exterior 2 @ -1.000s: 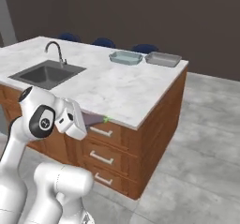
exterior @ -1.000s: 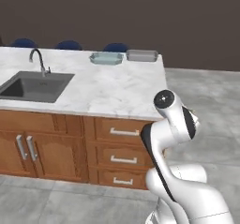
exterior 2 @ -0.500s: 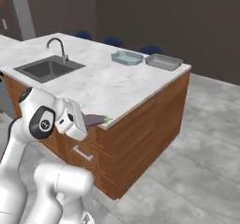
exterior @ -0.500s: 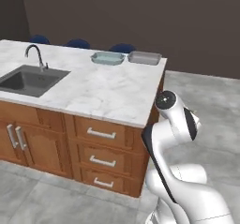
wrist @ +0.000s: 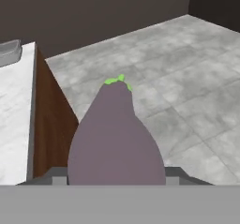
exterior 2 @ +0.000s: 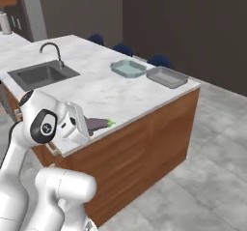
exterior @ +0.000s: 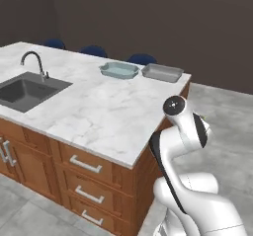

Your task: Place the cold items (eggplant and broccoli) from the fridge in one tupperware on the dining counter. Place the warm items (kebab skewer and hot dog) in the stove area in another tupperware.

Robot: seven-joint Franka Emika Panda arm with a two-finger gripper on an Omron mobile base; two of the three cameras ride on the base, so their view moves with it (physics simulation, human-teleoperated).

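My gripper is shut on the eggplant, a fat purple fruit with a green stem tip pointing away from the hand. From the right base view, the eggplant sticks out of the gripper beside the near edge of the island counter. Two tupperware containers sit at the counter's far end: a pale blue one and a grey one. A corner of the grey container appears at the hand view's upper left.
A sink with a faucet is set into the counter's left part. Drawers line the wooden front. Blue stools stand behind the island. Grey floor lies open to the right of it.
The whole scene has shifted: the base has driven along and around toward the island's right end. The eggplant stays held in the gripper, and the arm's pose is unchanged.
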